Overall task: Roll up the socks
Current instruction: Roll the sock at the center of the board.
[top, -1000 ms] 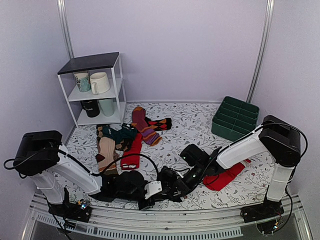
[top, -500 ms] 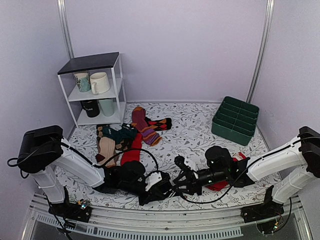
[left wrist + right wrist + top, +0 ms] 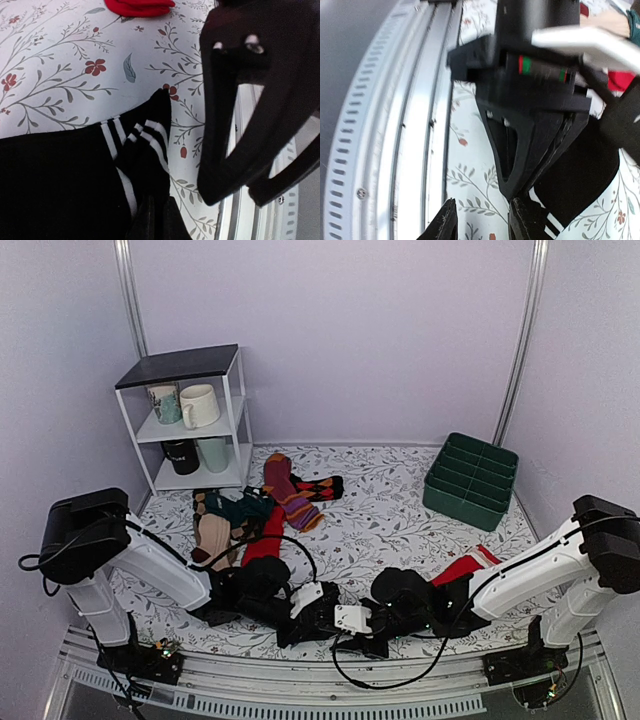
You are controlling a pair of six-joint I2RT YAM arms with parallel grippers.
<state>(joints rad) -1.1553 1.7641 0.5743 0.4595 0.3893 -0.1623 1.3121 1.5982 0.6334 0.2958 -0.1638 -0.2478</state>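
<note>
The socks (image 3: 135, 150) are black with thin white stripes on the cuff and lie flat on the flowered cloth near the table's front edge. My left gripper (image 3: 156, 212) is shut on their cuff end, its fingers pressed together over the fabric. My right gripper (image 3: 485, 222) stands open just in front of it, with bare cloth in the gap. Its right finger (image 3: 526, 220) sits against the striped cuff (image 3: 555, 222). From above, both grippers meet tip to tip: the left gripper (image 3: 322, 623) and the right gripper (image 3: 342, 632). There they hide most of the socks.
The metal front rail (image 3: 330, 685) runs close beside the grippers. A red sock (image 3: 468, 564) lies behind the right arm. A pile of other socks (image 3: 245, 515) sits mid-left, a mug shelf (image 3: 185, 420) back left, a green bin (image 3: 470, 480) back right.
My right gripper has opened, and it has turned near the front edge, beside the left gripper. The left gripper keeps its hold and has hardly moved.
</note>
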